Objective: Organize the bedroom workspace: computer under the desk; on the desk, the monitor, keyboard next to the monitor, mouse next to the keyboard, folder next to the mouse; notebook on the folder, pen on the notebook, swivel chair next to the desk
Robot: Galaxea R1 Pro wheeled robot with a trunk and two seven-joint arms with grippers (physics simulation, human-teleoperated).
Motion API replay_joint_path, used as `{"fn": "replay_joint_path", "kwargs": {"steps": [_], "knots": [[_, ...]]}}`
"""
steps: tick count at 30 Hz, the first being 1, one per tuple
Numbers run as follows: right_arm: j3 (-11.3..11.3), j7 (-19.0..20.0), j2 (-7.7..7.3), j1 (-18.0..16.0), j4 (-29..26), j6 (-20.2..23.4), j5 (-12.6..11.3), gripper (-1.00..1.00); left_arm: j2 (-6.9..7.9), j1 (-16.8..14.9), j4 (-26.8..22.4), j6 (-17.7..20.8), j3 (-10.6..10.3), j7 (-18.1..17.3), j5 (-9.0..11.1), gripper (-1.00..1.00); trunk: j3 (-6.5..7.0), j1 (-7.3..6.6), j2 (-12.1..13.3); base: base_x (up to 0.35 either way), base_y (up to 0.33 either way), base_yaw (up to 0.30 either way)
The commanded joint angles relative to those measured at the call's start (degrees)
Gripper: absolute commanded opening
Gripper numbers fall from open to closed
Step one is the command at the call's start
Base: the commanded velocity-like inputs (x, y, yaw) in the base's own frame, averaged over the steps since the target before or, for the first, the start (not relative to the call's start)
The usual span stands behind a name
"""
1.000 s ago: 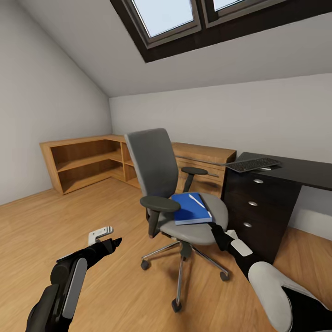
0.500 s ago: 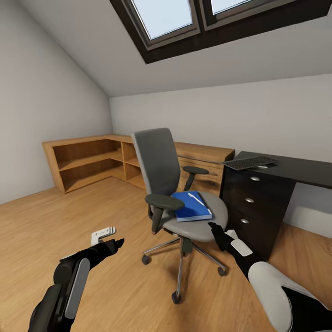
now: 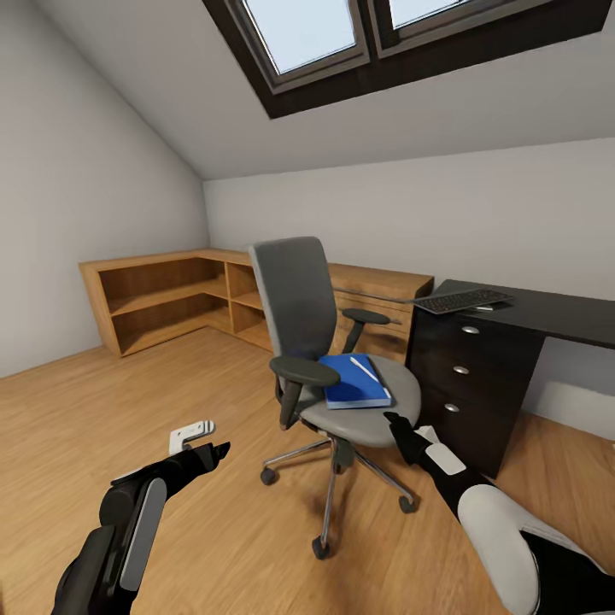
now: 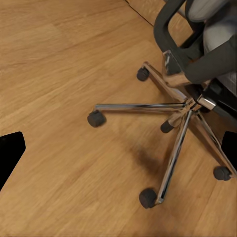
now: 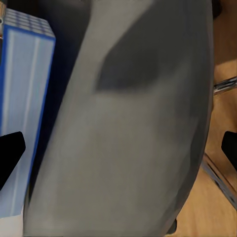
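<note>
Head view: attic bedroom, swivel chair (image 3: 337, 359) mid-floor, just left of the desk (image 3: 521, 312). On the seat lies the folder (image 3: 354, 382), with the pen (image 3: 366, 370) resting on top; no telling whether a notebook sits between them. Keyboard (image 3: 463, 301) already on the desk's near-left corner. Right gripper (image 3: 408, 431) hangs just off the seat's near-right edge, aimed at the folder; left gripper (image 3: 205, 444) held low over bare floor, well left of the chair. Spread of either pair of fingers unreadable from here.

Left wrist view: looks down at the chair's chrome star base (image 4: 187, 106) and castors; dark fingertips (image 4: 11, 148) sit at opposite edges of the picture, so spread wide, holding nothing.

Right wrist view: close on the grey seat cushion (image 5: 143, 123), the folder's blue cover (image 5: 22, 98) beyond it; tips far apart again, wide and empty.

Step in hand, judging by this: reaching for the folder stack on the seat. Next calls for easing the right gripper further over the seat edge and closing on the folder's near rim.

Against half a second ago: chair sits marginally further right and the desk marginally further left in the picture, hinting at a small camera move; both arms posed much the same.
</note>
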Motion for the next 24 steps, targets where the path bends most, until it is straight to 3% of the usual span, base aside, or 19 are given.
{"fn": "replay_joint_path", "kwargs": {"steps": [1,14,24], "knots": [[-0.3,0.2,0.06,0.0,0.0,0.3,-0.2,1.00,-0.05,0.0,-0.1,0.3,0.1,0.2,0.4,1.00,-0.06,-0.01,0.0,0.000,0.000,0.024],[-0.3,0.2,0.27,0.0,0.0,0.3,-0.2,1.00,-0.10,0.0,-0.1,0.3,0.1,0.2,0.4,1.00,-0.06,-0.01,0.0,0.000,0.000,0.107],[-0.3,0.2,0.20,0.0,0.0,0.4,-0.2,1.00,-0.13,0.0,-0.1,0.3,0.0,0.2,0.4,1.00,-0.06,-0.01,0.0,0.003,0.000,0.009]]}}
